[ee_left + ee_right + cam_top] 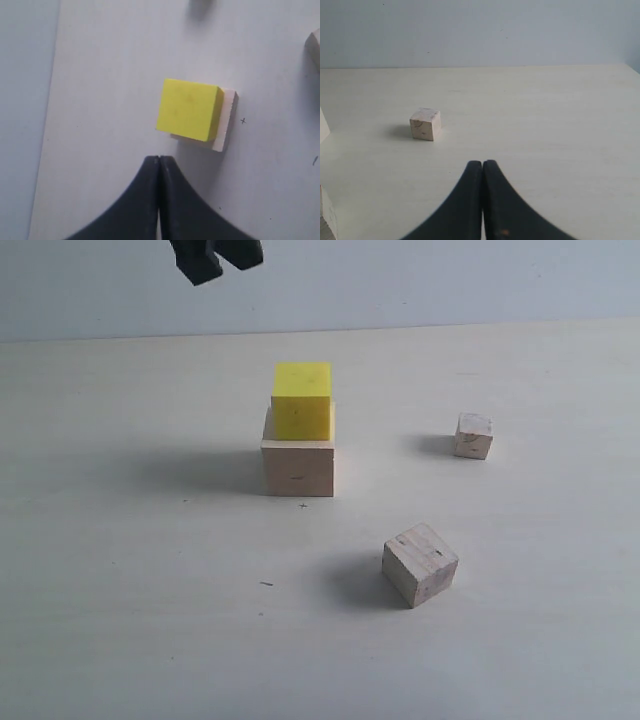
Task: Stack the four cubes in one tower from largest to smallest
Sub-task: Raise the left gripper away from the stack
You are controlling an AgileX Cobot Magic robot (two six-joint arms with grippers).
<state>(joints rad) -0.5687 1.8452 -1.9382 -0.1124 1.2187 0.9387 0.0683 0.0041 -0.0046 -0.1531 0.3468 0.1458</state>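
Observation:
The bright yellow cube (302,400) sits on the largest pale wood cube (298,468), a two-tier tower at mid-table, the yellow one set toward the back. From above, yellow cube (189,109) covers most of the base (227,117). The knotty pale wood cube (420,564) lies alone, turned askew, nearer the front right. The tiniest cube (473,436) stands alone at the right, also seen as the small cube (425,124). My left gripper (159,159) is shut and empty, hanging high above and left of the tower (215,258). My right gripper (482,162) is shut and empty, well above the table.
The table (120,620) is pale and bare apart from the cubes, with a grey wall behind it. A small cross mark (303,506) lies just in front of the tower. Pale wood corners (326,217) poke into the right wrist view's edge.

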